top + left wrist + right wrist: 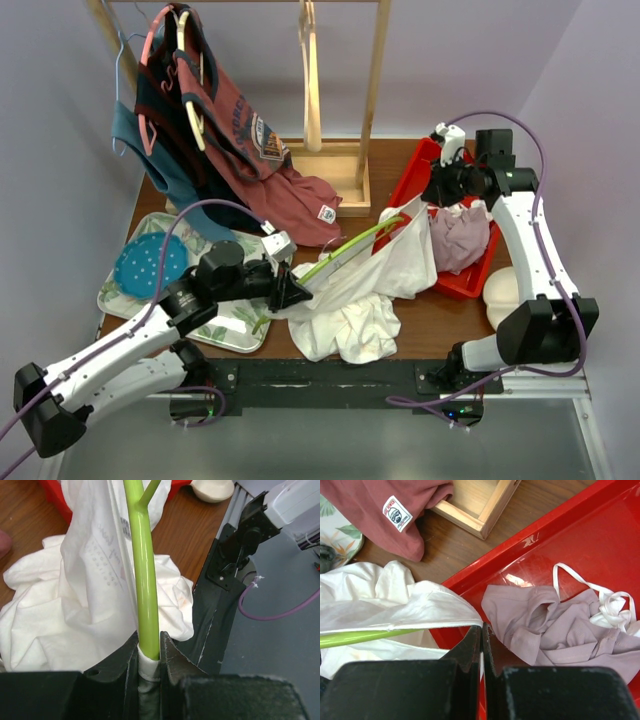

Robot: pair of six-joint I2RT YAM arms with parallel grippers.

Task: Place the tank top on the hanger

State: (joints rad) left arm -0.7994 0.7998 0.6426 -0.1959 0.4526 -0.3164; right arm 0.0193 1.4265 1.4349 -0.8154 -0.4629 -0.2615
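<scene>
At the middle of the brown wooden table, the thin white sleeveless tank top lies crumpled, with one edge drawn up toward the red plastic tray. The left gripper is clamped on the slim lime-green plastic hanger, which runs into the fabric. The right gripper, its fingers pressed together, pinches the top's stretched edge beside a mauve-pink cloth lying in the tray.
</scene>
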